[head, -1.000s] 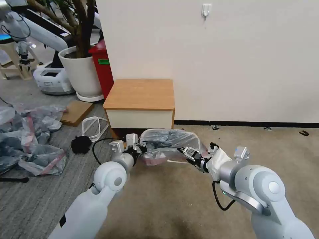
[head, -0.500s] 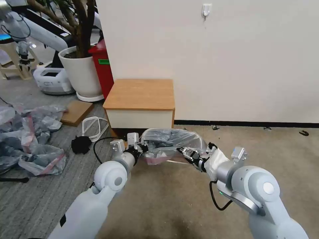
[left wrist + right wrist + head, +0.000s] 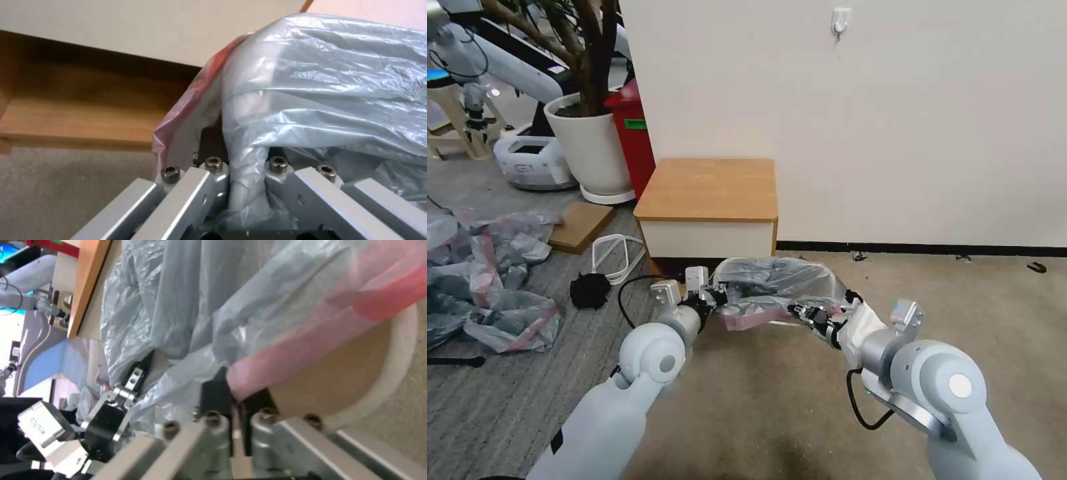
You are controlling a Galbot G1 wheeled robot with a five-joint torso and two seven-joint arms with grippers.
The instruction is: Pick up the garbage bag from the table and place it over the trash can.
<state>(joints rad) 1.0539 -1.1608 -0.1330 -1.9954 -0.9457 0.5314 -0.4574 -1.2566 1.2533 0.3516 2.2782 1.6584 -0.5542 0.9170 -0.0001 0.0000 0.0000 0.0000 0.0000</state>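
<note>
Head view: the left hand (image 3: 715, 296) and right hand (image 3: 802, 311), both clamped on a thin translucent grey plastic garbage bag (image 3: 774, 280) with a pink drawstring rim, stretch it over the cream rectangular trash can (image 3: 356, 383), at 5 o'clock from the light-wood desk (image 3: 710, 189). Next, likely: lower the rim evenly.

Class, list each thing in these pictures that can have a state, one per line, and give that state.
Garbage bag: off the table, stretched between both grippers, its pink rim over the trash can's mouth.
Trash can: on the floor before the table, partly draped by the bag.
Table: top bare.
Left gripper: shut on the bag's grey plastic.
Right gripper: shut on the bag's pink rim.
</note>
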